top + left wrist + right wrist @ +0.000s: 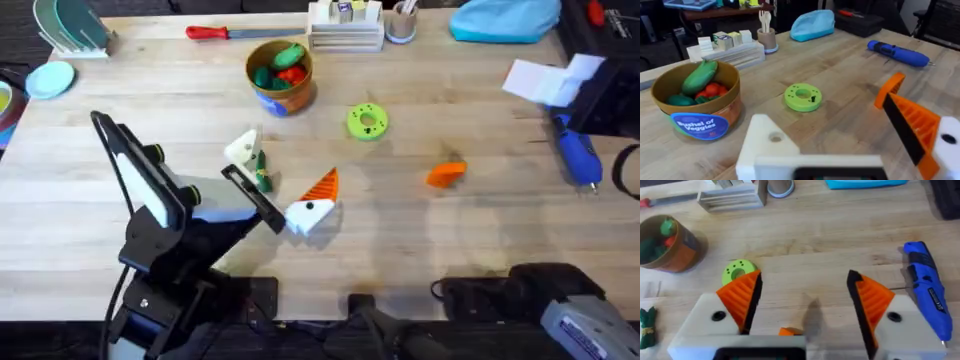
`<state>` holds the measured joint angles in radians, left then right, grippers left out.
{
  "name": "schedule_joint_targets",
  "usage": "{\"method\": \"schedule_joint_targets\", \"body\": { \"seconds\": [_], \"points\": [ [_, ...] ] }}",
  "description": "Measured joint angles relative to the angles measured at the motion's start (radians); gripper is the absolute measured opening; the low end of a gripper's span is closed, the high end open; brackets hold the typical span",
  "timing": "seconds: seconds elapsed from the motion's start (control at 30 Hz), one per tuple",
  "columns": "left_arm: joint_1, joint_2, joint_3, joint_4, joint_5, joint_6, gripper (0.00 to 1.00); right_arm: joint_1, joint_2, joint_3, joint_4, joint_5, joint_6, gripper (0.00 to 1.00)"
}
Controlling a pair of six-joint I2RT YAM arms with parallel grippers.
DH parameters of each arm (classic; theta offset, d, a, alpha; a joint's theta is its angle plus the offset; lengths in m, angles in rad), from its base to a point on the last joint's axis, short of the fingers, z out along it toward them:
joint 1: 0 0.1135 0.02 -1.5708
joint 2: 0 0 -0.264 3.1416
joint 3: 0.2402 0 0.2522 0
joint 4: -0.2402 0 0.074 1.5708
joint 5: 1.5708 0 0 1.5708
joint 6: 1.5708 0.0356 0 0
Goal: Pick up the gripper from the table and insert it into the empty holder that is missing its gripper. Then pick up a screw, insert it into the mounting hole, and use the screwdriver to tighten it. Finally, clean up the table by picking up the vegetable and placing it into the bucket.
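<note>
The orange ribbed gripper lies loose on the table right of centre, and its edge shows low between my right gripper's fingers. My right gripper hangs open above it with nothing held. My left gripper is open, with one orange finger and one bare white holder, whose mounting hole faces up. The dark-green vegetable lies beside that holder. The bucket stands behind, holding toy produce. The blue screwdriver lies at the far right.
A lime-green ring disc with a small dark bit on it lies mid-table. At the back are a red-handled tool, a white block stand, a cup and a blue pouch. The white thing at the right is part of my right gripper.
</note>
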<state>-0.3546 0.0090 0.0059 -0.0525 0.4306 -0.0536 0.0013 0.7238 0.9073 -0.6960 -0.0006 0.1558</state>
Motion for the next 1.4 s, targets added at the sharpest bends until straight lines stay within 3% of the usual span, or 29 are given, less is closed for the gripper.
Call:
{"method": "schedule_joint_targets", "body": {
  "seconds": [0.33, 0.53, 0.67, 0.77, 1.03, 1.4],
  "points": [
    [0.000, 0.000, 0.000, 0.000, 0.000, 0.000, 0.993, 0.000, 0.000, 0.000, -0.002, -0.004, 0.009, 0.991],
    [0.000, 0.000, 0.000, 0.000, 0.017, 0.000, 0.993, 0.000, 0.007, 0.002, -0.026, -0.093, 0.059, 0.992],
    [0.000, 0.000, 0.000, 0.000, 0.038, 0.000, 0.993, 0.034, 0.077, 0.010, -0.124, -0.137, -0.061, 0.992],
    [0.000, 0.000, 0.000, 0.001, 0.049, 0.000, 0.993, 0.113, 0.169, 0.010, -0.210, -0.130, -0.174, 0.991],
    [0.000, 0.000, 0.000, 0.001, 0.054, 0.000, 0.993, 0.349, 0.322, 0.010, -0.269, 0.068, -0.373, 0.992],
    [0.000, 0.000, 0.000, 0.001, 0.056, 0.000, 0.993, 0.385, 0.497, 0.010, -0.268, 0.128, -0.700, 0.991]
  ]
}}
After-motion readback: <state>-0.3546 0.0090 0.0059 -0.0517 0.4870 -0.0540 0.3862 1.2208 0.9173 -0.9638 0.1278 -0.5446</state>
